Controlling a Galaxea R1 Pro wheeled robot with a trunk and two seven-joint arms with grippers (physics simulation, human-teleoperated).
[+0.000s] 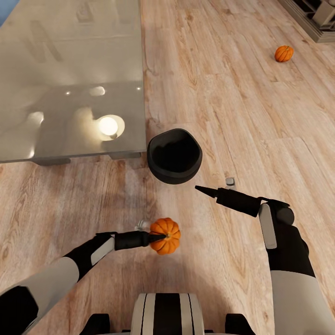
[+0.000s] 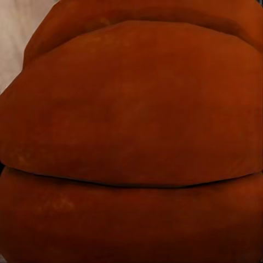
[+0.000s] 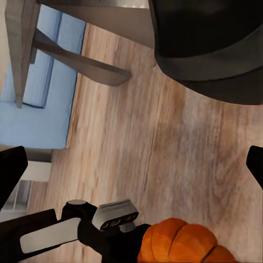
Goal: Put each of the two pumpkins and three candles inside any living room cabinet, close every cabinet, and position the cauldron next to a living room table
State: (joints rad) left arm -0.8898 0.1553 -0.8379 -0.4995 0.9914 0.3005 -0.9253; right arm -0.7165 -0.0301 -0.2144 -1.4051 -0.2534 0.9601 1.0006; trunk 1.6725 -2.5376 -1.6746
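At lower centre of the head view, the left gripper (image 1: 156, 238) clamps a small ribbed orange pumpkin (image 1: 165, 236) (filling its wrist camera). Mid-right, the right gripper (image 1: 204, 190) has fingers spread wide. Beyond: round black cauldron (image 1: 174, 156) beside the glass-topped table (image 1: 70, 56); a second orange pumpkin (image 1: 284, 53) upper right.

Left tool (image 1: 160, 238) clamped, right tool (image 1: 204, 190) free, arms forward

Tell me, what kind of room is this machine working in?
Probably a living room: a low glass-topped coffee table on a pale wood plank floor, with what looks like a blue sofa beyond it. A black cauldron sits beside the table.
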